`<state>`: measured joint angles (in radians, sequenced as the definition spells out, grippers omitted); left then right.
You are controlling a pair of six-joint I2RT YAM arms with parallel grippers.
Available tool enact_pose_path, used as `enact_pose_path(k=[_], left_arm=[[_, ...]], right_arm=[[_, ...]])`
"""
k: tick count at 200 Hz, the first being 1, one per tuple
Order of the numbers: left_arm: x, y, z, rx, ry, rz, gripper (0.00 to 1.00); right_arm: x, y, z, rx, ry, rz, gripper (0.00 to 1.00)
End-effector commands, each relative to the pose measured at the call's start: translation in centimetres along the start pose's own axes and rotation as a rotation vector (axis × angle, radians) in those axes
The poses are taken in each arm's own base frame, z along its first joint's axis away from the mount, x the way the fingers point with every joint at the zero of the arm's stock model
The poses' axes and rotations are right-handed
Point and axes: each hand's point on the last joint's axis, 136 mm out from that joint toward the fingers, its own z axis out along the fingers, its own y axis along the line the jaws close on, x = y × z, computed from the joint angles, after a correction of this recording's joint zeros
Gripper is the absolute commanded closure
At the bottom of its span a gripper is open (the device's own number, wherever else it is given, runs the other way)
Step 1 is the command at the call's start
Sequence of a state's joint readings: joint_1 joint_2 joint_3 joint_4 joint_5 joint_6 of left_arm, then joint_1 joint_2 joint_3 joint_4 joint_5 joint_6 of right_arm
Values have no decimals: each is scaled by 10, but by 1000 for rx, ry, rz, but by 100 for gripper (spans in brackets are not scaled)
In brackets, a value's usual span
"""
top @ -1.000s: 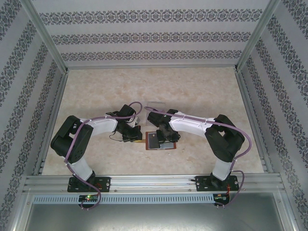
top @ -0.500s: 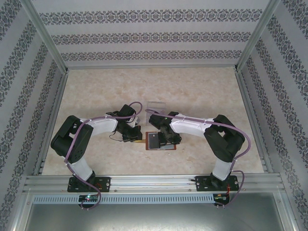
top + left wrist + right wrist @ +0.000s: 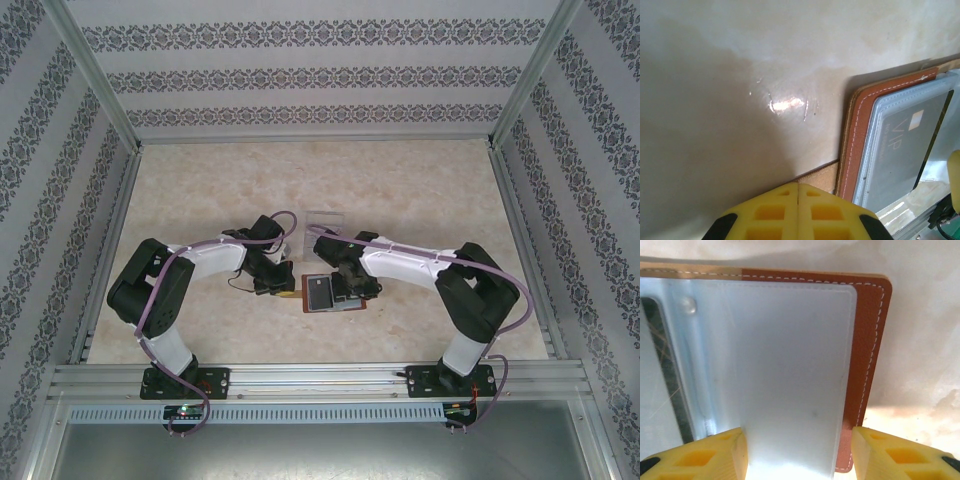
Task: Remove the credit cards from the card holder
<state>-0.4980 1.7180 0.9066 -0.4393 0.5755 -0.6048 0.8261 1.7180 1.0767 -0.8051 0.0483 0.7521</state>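
Just widened the right hand (image 3: 797, 441) over the open reddish-brown stitched-leather card holder (image 3: 871, 355); now straddles its smooth, milky plastic sleeve (image 3: 790, 365), spread, pinching nothing. Keeps the left hand (image 3: 797, 212) pressed together at the tan strap (image 3: 817, 179) on the holder's left edge. Leaves the dark glossy rectangular card (image 3: 900, 150) sleeved inside the holder: probably nothing extracted yet.
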Motion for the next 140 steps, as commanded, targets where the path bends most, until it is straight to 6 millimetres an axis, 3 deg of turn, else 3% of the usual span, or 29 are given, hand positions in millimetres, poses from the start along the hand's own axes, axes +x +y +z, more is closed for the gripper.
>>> enact_pose_path(k=[1, 89, 140], left_arm=[[4, -3, -1, -32, 23, 25, 96], [0, -38, -10, 0, 1, 69, 96], [4, -54, -1, 52, 12, 68, 96]], right_arm=[[-2, -11, -12, 10, -24, 9, 44], [-14, 3, -40, -145, -69, 39, 45], [-19, 27, -35, -341, -50, 96, 53]])
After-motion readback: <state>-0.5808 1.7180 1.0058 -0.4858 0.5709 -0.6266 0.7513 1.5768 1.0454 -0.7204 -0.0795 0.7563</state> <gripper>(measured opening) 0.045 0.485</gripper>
